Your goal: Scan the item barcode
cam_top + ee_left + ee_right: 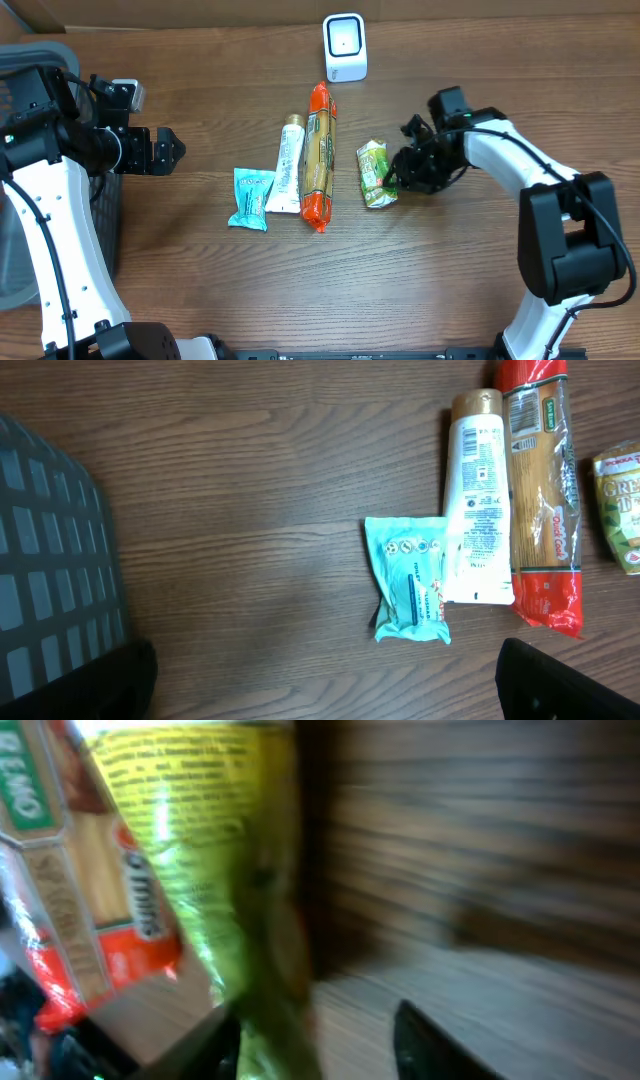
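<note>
Over by the green packet (375, 172), the right gripper (396, 179) straddles it, can't tell if it's clamped, and nothing's reached the white scanner (345, 47), so scanning's all left.

Wood counter (250, 490) with a teal packet (410, 578) around 4 o'clock, touching a white tube (476, 500) with a gold cap. Red-ended pasta pack (540, 490) lies just beside the tube at 2, and a green pouch (622, 495) is cut off at 3. Dark basket (50, 580) at 9. Gripper (325, 690) fingers sit wide apart at 5 and 7.
</note>
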`<action>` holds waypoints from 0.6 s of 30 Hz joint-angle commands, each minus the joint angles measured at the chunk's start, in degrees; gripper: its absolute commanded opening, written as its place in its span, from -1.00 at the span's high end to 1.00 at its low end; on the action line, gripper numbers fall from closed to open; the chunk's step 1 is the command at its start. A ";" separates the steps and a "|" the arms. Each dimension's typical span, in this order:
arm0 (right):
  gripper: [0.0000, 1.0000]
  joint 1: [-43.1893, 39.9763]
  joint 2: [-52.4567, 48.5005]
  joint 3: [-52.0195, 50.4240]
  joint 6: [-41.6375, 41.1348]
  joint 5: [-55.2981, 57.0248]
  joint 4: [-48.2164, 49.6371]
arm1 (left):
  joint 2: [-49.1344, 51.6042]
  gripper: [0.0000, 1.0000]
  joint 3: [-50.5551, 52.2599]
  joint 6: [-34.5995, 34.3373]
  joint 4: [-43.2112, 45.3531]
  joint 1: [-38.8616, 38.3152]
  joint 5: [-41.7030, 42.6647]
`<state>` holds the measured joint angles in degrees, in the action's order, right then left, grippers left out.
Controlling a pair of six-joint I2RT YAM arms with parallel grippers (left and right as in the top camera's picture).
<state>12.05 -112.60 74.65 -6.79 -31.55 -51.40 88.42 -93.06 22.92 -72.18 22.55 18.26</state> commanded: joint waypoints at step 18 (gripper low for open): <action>-0.75 1.64 1.68 15.32 7.43 11.61 -8.74 | 0.35 -0.99 0.04 1.29 0.07 -0.07 0.68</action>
<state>12.95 -111.94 90.13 -1.04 -21.41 -60.93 88.42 -93.06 22.92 -72.18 22.52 18.26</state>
